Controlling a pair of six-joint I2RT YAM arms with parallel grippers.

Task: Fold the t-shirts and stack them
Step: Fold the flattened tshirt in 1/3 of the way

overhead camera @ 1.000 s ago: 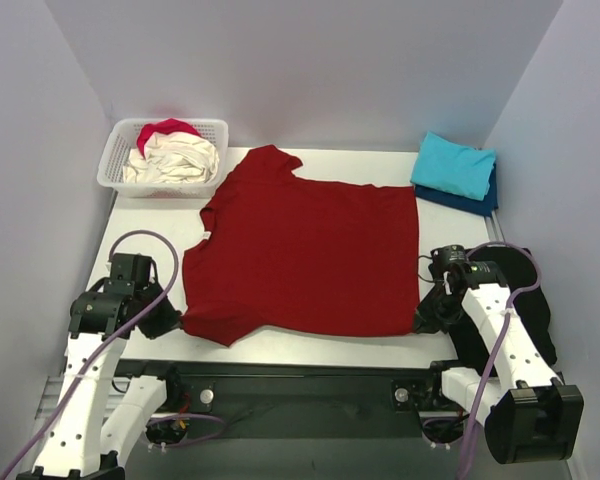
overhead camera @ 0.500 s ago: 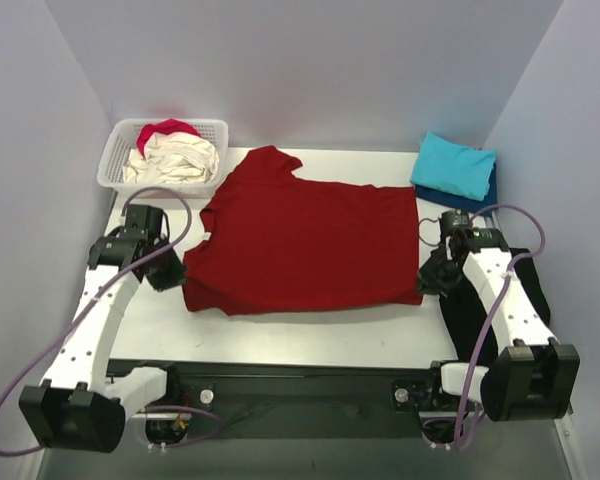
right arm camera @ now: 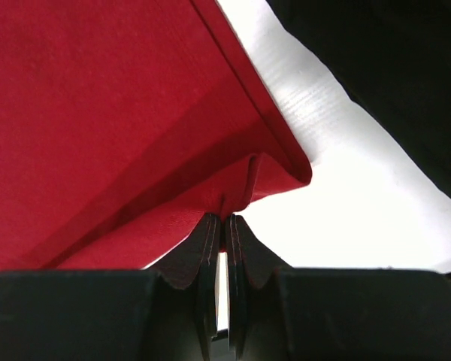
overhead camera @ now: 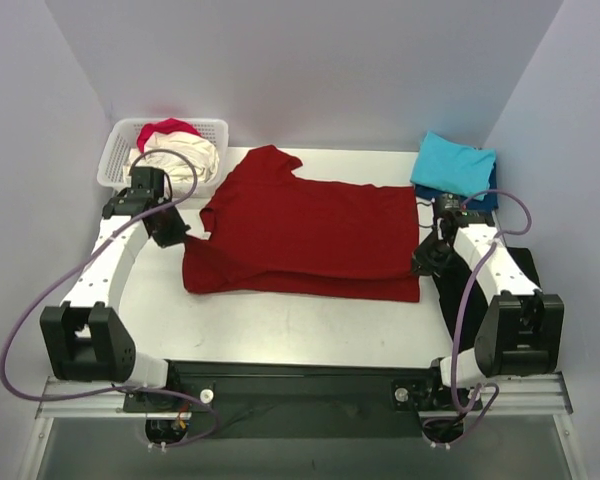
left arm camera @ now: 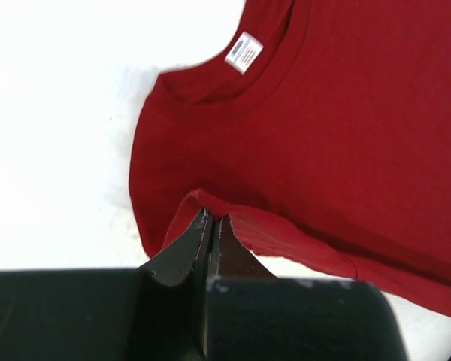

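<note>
While pinched at 2 corners, soft dark red tee (overhead camera: 310, 225), half-folded.

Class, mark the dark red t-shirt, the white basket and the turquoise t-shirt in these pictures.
dark red t-shirt (overhead camera: 310, 225): top external view, middle of its body.
white basket (overhead camera: 111, 160): top external view, its left wall.
turquoise t-shirt (overhead camera: 455, 165): top external view, middle of the folded top.

Dark red t-shirt (overhead camera: 310, 225), turquoise t-shirt (overhead camera: 455, 165), white basket (overhead camera: 113, 160)
</note>
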